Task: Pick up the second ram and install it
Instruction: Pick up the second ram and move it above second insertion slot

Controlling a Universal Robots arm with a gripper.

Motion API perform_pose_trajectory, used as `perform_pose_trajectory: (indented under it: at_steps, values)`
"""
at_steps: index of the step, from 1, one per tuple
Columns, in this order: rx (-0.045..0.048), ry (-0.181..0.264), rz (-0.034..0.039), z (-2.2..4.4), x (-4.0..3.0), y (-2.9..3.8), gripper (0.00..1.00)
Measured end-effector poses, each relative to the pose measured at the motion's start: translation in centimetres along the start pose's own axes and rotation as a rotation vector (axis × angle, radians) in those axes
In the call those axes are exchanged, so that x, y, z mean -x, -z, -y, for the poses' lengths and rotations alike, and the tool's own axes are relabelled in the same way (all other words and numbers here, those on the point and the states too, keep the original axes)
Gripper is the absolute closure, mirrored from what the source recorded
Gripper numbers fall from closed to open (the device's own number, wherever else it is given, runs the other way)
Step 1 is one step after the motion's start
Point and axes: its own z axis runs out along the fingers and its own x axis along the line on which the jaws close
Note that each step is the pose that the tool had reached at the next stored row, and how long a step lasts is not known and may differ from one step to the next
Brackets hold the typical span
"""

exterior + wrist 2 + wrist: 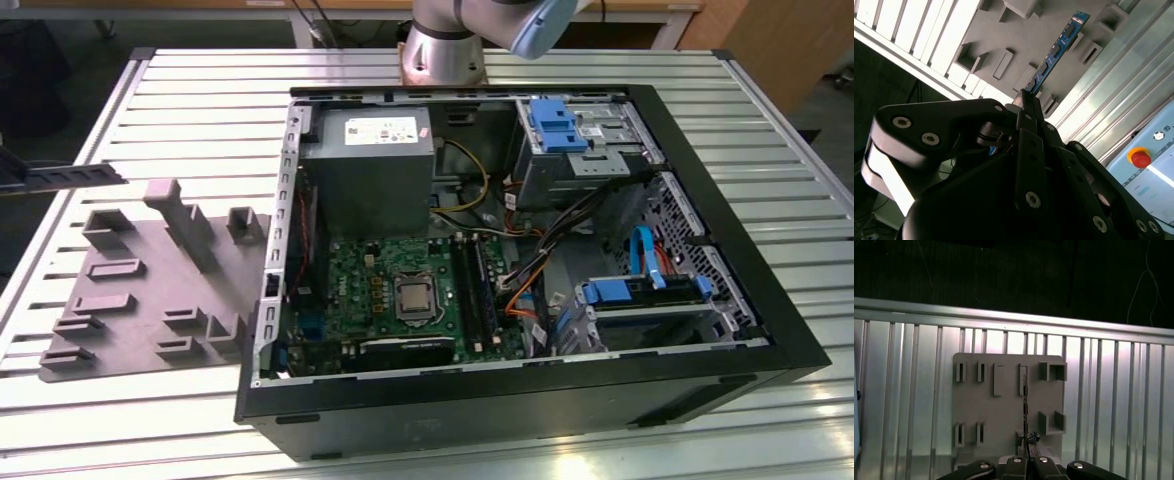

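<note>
The slatted metal table (174, 90) carries two things. A grey plastic tray (1004, 415) with upright blocks and slots lies flat on the slats, below the gripper (1026, 440) and apart from it in the first wrist view. An open black computer case (534, 410) lies on its side on the same slats, just beside the tray and farther from the gripper than the tray is.

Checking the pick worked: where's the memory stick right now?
In the second wrist view, the memory stick is clamped in the end effector, jutting from its fingertips, with the grey tray on the slatted table behind it.
</note>
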Motion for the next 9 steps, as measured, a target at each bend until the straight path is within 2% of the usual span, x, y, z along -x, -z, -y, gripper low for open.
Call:
perform_pose_trajectory:
  at_steps: [9]
  values:
    - [0.0, 0.0, 0.0003, 0.36, -0.01, 0.01, 0.89]
